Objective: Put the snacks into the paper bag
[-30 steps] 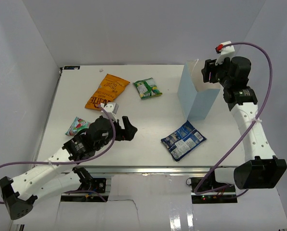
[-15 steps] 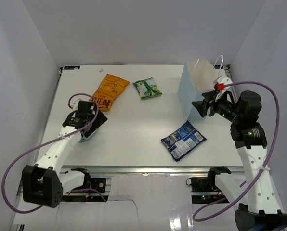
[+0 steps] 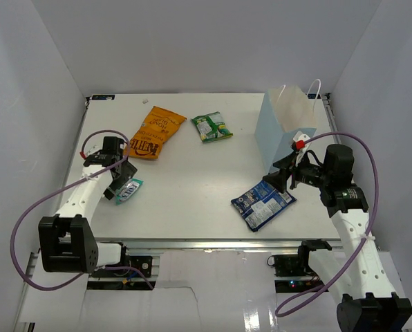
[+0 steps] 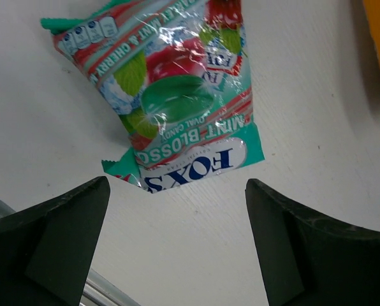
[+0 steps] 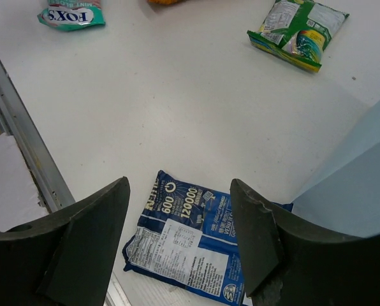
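The light-blue paper bag (image 3: 286,131) stands upright at the back right; its wall shows in the right wrist view (image 5: 362,172). The blue-and-white packet (image 3: 263,200) lies flat before it. My right gripper (image 3: 281,178) is open and empty high above that packet (image 5: 193,239). My left gripper (image 3: 117,185) is open and empty over the small teal packet (image 3: 128,190), which lies just beyond the fingers (image 4: 177,95). The orange chip bag (image 3: 153,131) and green packet (image 3: 212,126) lie at the back. No red packet or brown bar shows.
White walls close the table on three sides. A metal rail (image 3: 213,243) runs along the near edge; it shows in the right wrist view (image 5: 24,146). The green packet (image 5: 298,32) and teal packet (image 5: 72,14) show far off in that view.
My left arm has swung to the left edge and now hangs over the teal packet. My right gripper has come down from the bag's top to high above the blue-and-white packet.
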{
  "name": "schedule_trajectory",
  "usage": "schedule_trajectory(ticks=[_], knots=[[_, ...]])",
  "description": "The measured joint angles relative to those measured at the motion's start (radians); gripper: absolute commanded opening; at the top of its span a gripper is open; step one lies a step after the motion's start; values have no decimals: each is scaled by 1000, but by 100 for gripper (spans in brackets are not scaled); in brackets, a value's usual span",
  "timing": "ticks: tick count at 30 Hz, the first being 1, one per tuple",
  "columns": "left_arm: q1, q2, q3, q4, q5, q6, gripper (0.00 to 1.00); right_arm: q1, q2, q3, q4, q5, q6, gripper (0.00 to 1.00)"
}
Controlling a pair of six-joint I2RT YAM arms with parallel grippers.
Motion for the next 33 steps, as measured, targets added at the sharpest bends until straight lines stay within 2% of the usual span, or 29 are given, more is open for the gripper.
schedule_trajectory(ticks=[6,10,11,13,17,21,24,28,33], knots=[[91,37,0,-7,-19,18,88,0,-8,0,-1,-29,-6,70],[150,106,3,12,2,50,76,0,-8,0,-1,-35,-10,71],[160,117,4,19,13,60,70,0,-8,0,-1,-37,-11,71],[177,146,7,37,32,80,64,0,-8,0,-1,-39,-14,71],[200,196,11,75,84,121,42,0,-8,0,-1,-48,-21,71],[207,197,13,113,127,158,14,0,-13,-2,-2,-60,-27,71],[211,171,12,141,175,205,4,0,-28,-2,-3,-76,-47,71],[213,74,-14,193,287,288,0,0,-41,-2,-26,-145,-107,70],[210,-95,-86,312,586,362,0,0,-10,21,-150,-259,-223,69]])
